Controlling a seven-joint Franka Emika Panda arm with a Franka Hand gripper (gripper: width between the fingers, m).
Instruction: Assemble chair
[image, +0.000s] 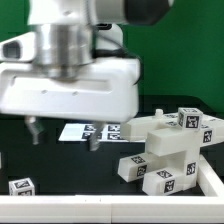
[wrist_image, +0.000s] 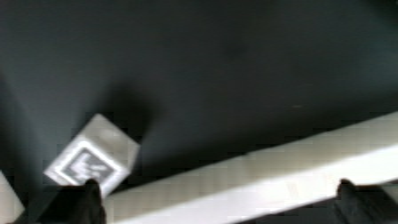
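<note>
The chair's joined white pieces (image: 168, 152) stand as a blocky, tagged cluster at the exterior view's right. A small loose tagged block (image: 20, 186) lies at the lower left of that view. My gripper (image: 65, 135) hangs open above the dark table, left of the cluster and apart from it, with nothing between its dark fingers (image: 95, 141). In the wrist view my gripper (wrist_image: 217, 203) is open over the table. A small white tagged piece (wrist_image: 89, 160) lies close to one fingertip (wrist_image: 71, 205), not between the jaws.
The marker board (image: 88, 131) lies flat behind the gripper. A pale strip (wrist_image: 285, 160) crosses the wrist view between the fingertips; I cannot tell what it is. A light band (image: 110, 212) runs along the table's front edge.
</note>
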